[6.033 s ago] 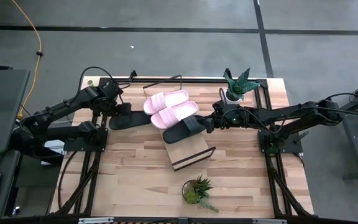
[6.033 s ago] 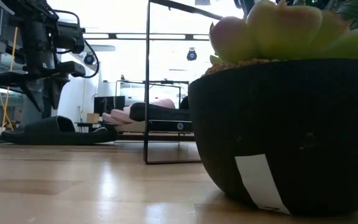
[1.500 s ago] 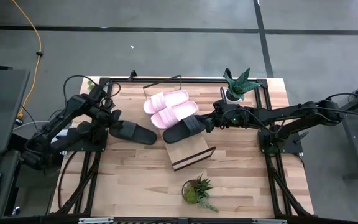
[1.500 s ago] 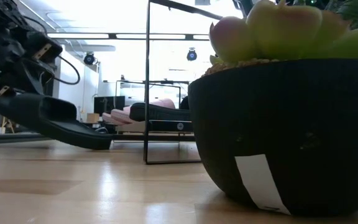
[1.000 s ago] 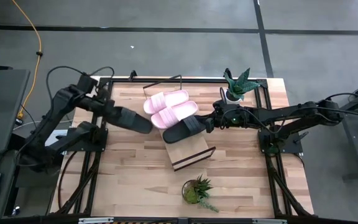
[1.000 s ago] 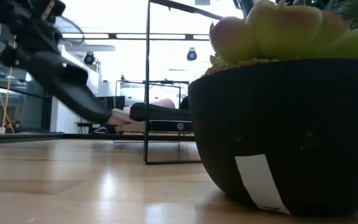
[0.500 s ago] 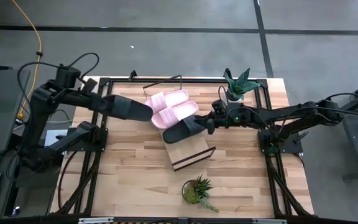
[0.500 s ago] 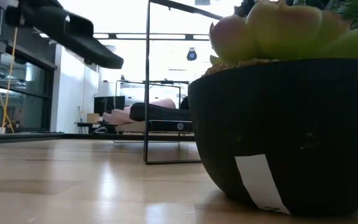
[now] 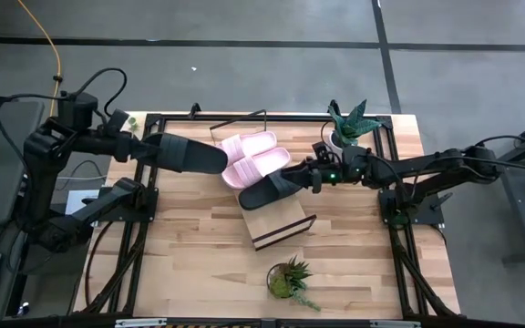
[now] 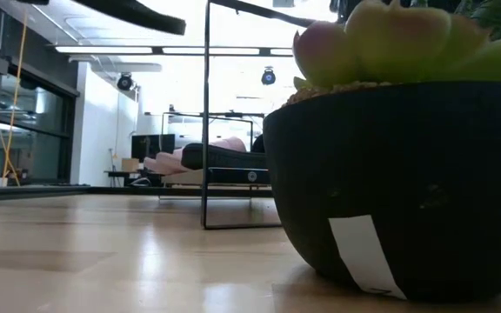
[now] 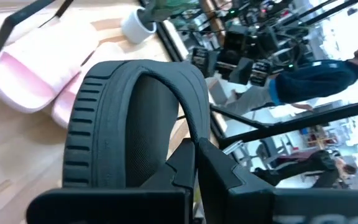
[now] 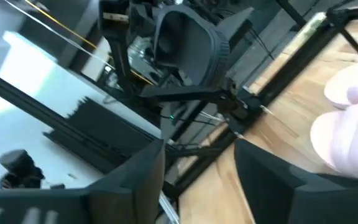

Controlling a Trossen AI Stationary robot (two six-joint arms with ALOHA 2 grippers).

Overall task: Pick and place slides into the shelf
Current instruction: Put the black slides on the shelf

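Note:
My left gripper is shut on a black slide and holds it high above the table's far left. The slide's free end reaches over the two pale pink slides. It also shows at the top of the low view and fills the left wrist view. The pink slides and a second black slide lie on the slanted shelf. My right gripper stands open just right of that black slide's end, with nothing between its fingers. My left gripper pinches the black slide at its end nearest the arm, between the two fingers. The fingers come in level from the table's left and lie along the slide. The slide is lifted clear and roughly level, with its strap ahead of the fingers.
A potted plant in a white pot stands at the far right behind my right arm. Another potted plant stands near the front edge, and its dark pot fills the low view. The shelf's thin black wire frame rises at the far side.
My left gripper has risen and swung toward the table's far edge with the black slide. The slide, which pointed down at a slant, now lies about level and higher, its free end over the pink slides. My right gripper has drawn back slightly from the black slide on the shelf.

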